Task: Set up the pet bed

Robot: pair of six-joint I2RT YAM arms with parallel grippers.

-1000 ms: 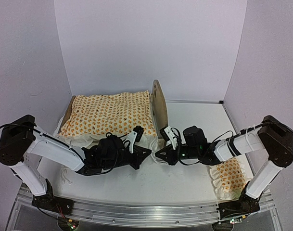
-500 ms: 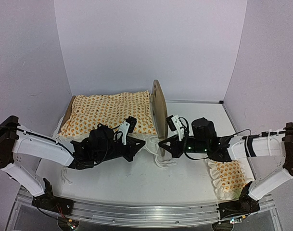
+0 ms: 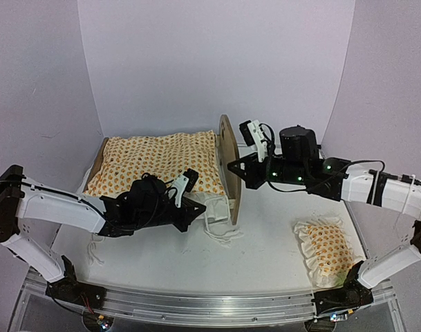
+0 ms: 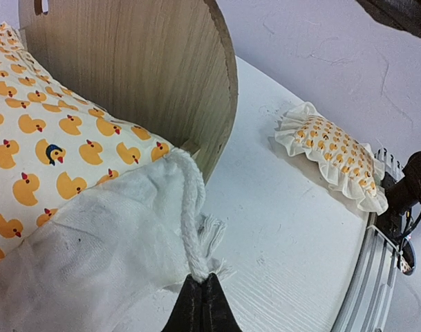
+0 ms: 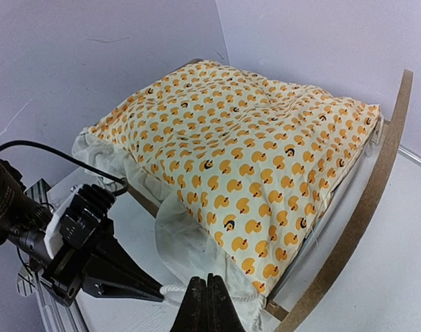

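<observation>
Pet bed (image 3: 229, 149) lies beside left hand (image 4: 201, 301) pinching quilt cord (image 4: 191, 207), near closed right hand (image 3: 231, 168).

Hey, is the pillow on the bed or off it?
Off. The pillow lies on the table, right of the bed, apart from it.

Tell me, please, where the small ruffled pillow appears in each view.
Top external: pillow lower right, on the table.
Left wrist: pillow upper right, beyond the end board.
Right wrist: not in it.
Shared landmark: the rounded wooden end board, right of the duck quilt in all three views.
</observation>
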